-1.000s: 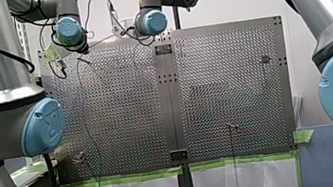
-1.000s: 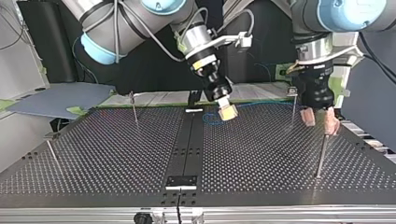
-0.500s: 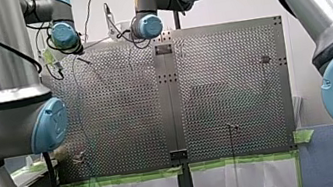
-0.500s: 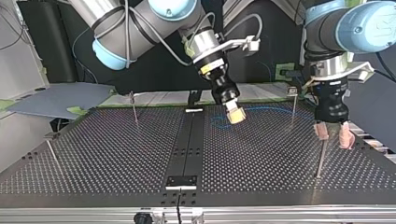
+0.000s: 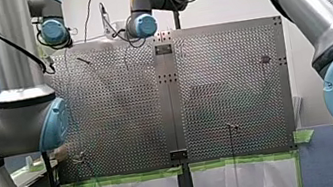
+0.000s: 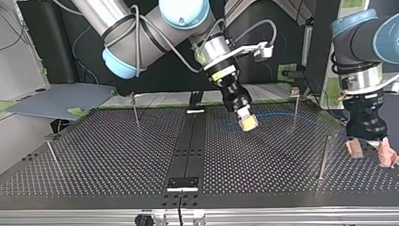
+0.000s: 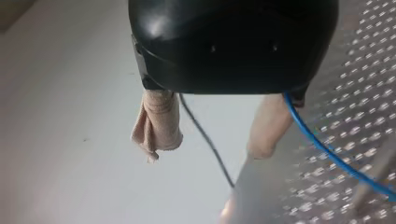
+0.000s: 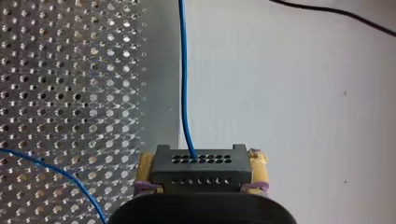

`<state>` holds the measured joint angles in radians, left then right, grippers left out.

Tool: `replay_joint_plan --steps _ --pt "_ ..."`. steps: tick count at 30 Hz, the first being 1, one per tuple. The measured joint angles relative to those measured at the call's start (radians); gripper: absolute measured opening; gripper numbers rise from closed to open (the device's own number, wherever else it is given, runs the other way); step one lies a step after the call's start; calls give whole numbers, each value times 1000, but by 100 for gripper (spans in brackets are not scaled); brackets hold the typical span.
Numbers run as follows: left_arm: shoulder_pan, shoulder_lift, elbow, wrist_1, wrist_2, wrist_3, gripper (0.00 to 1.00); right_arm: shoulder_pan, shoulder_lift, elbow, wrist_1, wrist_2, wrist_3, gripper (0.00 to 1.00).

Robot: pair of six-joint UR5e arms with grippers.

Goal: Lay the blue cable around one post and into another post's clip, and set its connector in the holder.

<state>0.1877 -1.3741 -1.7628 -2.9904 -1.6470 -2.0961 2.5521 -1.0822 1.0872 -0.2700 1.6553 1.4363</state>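
Observation:
In the right wrist view my right gripper (image 8: 201,184) is shut on the black connector (image 8: 201,163), gripped between yellow pads. The blue cable (image 8: 183,70) runs straight ahead out of it. The top view shows that gripper (image 6: 248,123) low over the perforated plate, just right of the centre strip. From there the blue cable (image 6: 277,114) arcs toward a clip-topped post (image 6: 295,104). My left gripper (image 6: 371,153) hangs open at the plate's right edge, beyond a plain post (image 6: 323,157). In the left wrist view its beige fingers (image 7: 156,123) hold nothing, and the cable (image 7: 327,149) passes beside one.
Two more thin posts (image 6: 135,108) (image 6: 52,154) stand on the top view's left half. A small black plate (image 6: 183,182) sits on the centre strip near the front edge. Green tape (image 5: 127,178) and white paper line the front view's lower edge.
My left gripper has swung to the top view's right and lower, past the plain post to the plate's edge. My right gripper has carried the connector a little rightward.

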Motion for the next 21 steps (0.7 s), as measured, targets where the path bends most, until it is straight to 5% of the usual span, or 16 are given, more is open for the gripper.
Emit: replay_joint_plan --steps 10,21 --pt "78 -31 6 39 64 -46 100 9 50 -83 33 0 0 0" --pt "92 -86 7 67 107 -41 100 8 84 -149 47 0 6 0"
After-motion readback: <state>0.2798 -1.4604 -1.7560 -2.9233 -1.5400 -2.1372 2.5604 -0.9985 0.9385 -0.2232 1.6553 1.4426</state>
